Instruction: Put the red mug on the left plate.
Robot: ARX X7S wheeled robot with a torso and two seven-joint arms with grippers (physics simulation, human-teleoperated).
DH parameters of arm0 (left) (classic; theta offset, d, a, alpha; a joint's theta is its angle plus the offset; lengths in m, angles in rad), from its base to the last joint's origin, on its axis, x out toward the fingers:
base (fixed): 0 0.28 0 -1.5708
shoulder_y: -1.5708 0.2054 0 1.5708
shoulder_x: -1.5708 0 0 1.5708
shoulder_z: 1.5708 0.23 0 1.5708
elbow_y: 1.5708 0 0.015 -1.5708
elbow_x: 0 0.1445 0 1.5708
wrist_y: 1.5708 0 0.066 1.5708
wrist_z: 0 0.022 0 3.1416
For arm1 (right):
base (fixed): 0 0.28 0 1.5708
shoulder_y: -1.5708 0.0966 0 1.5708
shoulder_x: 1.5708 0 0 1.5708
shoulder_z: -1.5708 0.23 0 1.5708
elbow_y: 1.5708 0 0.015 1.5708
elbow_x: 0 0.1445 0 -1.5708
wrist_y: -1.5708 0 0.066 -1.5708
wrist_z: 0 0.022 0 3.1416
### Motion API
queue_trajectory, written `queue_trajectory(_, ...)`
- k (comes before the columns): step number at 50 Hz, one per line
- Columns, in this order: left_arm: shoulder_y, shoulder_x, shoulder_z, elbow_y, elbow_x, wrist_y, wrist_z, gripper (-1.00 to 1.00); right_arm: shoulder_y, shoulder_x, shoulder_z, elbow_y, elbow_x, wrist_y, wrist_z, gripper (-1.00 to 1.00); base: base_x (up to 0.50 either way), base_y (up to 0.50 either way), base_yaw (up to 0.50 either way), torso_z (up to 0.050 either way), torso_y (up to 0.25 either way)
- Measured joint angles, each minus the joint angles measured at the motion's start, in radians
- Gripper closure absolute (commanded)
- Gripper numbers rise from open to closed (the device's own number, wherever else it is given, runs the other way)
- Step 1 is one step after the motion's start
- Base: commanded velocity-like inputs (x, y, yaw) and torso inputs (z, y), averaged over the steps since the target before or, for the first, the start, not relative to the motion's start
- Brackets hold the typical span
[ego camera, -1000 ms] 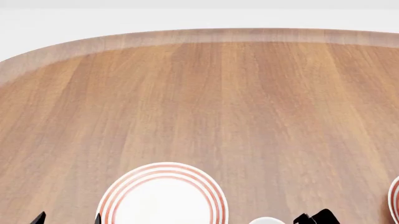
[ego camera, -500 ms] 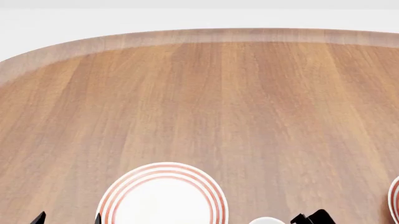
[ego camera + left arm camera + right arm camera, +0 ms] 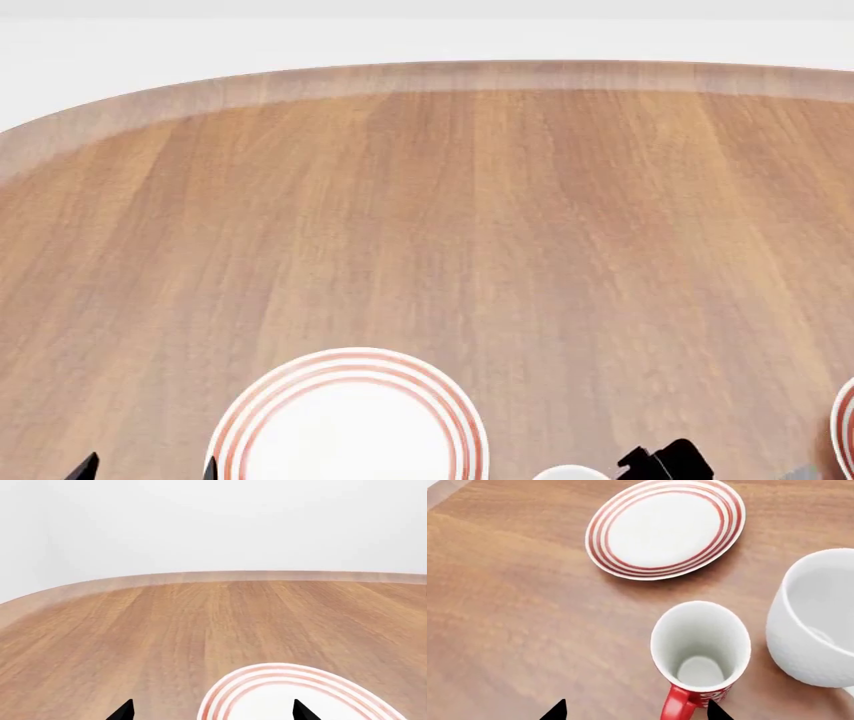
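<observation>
1. On the wooden table (image 3: 507,605), the red mug (image 3: 700,652) stands upright just beside the white mug (image 3: 817,625), apart from the left plate (image 3: 665,527).
2. The right gripper (image 3: 634,711) hovers above it with fingertips (image 3: 557,711) spread wide, holding nothing; the mug's handle lies between them.
3. The left gripper (image 3: 210,711) is spread too, empty, with one fingertip over the plate's rim.

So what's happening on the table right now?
The right gripper is open above the red mug, which stands upright on the table beside a large white mug, not yet grasped. The left plate is bare. The left gripper hovers open at that plate's edge, holding nothing.
</observation>
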Motion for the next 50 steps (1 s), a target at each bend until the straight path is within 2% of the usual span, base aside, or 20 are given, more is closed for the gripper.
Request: queue_trajectory(50, -0.004, -0.015, 0.022, -0.002, -0.014, 0.009, -0.014, -1.0, 0.01, 0.017, -0.013, 0.135, 0.043, -0.056, -0.022, -1.0, 0.0, 0.0, 0.0, 0.0, 0.0)
